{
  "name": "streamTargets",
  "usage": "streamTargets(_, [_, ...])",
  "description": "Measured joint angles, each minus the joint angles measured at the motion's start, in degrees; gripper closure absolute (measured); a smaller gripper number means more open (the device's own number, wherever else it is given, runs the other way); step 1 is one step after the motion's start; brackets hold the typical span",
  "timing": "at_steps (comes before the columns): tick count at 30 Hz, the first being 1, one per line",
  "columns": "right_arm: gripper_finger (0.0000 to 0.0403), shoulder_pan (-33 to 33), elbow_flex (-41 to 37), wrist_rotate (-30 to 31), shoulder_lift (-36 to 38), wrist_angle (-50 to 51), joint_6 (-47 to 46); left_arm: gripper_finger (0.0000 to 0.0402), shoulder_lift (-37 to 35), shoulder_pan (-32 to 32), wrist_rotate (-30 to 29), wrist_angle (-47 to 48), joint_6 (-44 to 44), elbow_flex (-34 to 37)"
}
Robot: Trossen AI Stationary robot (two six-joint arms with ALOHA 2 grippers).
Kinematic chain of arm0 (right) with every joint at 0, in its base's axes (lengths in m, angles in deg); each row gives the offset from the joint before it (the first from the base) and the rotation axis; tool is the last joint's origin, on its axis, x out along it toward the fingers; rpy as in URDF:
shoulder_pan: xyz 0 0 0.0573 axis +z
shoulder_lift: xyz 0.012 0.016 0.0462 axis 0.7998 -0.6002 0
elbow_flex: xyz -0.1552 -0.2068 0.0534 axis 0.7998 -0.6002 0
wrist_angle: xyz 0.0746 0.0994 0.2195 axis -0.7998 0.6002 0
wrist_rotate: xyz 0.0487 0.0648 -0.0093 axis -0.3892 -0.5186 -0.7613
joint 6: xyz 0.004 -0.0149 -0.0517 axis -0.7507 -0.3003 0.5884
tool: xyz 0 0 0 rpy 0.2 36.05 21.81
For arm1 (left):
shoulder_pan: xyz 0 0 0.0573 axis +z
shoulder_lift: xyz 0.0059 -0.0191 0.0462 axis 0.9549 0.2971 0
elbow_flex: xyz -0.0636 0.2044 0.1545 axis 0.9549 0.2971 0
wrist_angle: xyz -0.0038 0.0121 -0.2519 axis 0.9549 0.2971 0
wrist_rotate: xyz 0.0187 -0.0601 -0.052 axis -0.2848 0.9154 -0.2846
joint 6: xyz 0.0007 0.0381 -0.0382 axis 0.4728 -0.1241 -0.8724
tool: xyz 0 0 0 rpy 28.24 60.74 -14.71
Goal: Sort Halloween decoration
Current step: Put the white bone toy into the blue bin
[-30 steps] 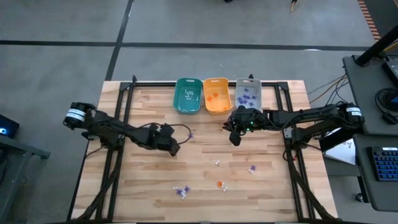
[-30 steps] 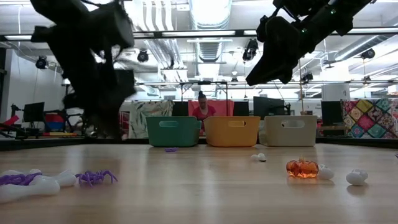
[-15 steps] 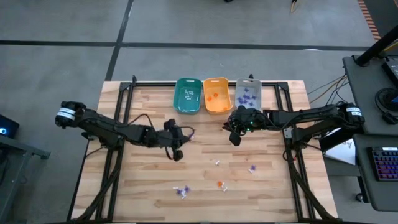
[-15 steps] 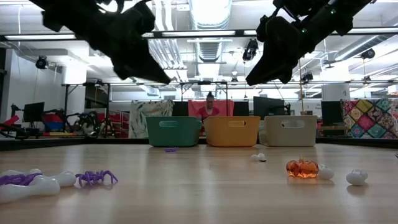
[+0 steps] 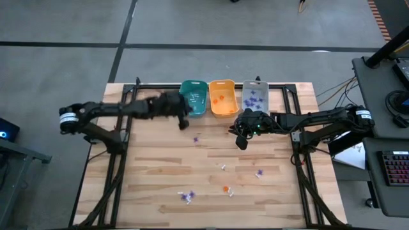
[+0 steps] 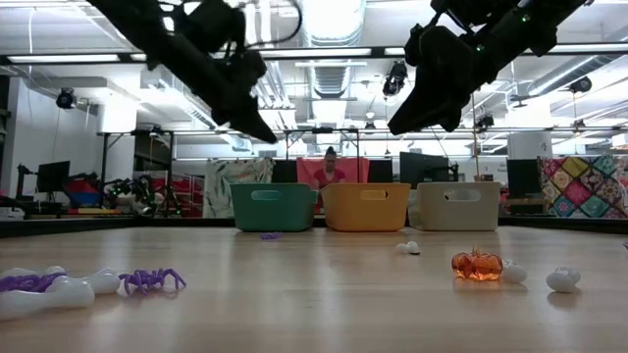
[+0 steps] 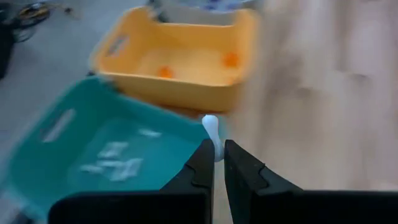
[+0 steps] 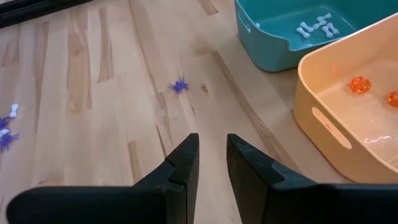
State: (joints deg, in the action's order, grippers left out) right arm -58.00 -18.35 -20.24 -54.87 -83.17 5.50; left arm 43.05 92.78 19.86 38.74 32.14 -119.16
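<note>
High view: the left tool (image 5: 183, 121) sits at the teal bin's (image 5: 193, 98) lower left corner; the right tool (image 5: 241, 142) hangs below the grey bin (image 5: 254, 97). Trinkets (image 5: 225, 188) lie scattered across the lower counter (image 5: 153, 179).

Low view: an orange pumpkin (image 6: 477, 265) rests at lower right.

Left wrist view: fingers (image 7: 202, 163) pinch a small white piece (image 7: 211, 128) at the teal bin's edge.

Right wrist view: fingers (image 8: 186, 163) stand slightly apart, holding nothing; a purple spider (image 8: 180, 85) lies upper centre.
</note>
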Motion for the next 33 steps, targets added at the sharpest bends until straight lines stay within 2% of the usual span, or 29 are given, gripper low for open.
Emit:
streamTargets(5, [0.0330,0.0,0.0,0.0,0.0,0.0,1.1,0.0402,4.2,10.7,5.6,1.6,2.7,-5.1])
streamTargets(8, [0.0330,0.0,0.0,0.0,0.0,0.0,1.4,0.0401,8.7,14.5,7.1,3.6,3.5,-9.0])
streamTargets(13, [0.0330,0.0,0.0,0.0,0.0,0.1,1.5,0.0401,18.2,18.3,7.1,15.9,12.5,-18.8])
streamTargets(18, [0.0330,0.0,0.0,0.0,0.0,0.5,1.5,0.0401,27.2,20.3,6.8,27.7,23.0,-28.3])
streamTargets(23, [0.0330,0.0,0.0,0.0,0.0,1.6,1.3,0.0401,31.1,20.6,7.5,30.6,29.0,-33.2])
streamTargets(29, [0.0330,0.0,-0.4,0.0,0.0,1.7,0.4,0.0401,32.1,20.5,11.9,30.5,29.9,-35.2])
streamTargets(33, [0.0330,0.0,-0.8,0.0,0.0,1.7,0.4,0.0399,32.1,20.5,13.3,30.4,26.8,-35.2])
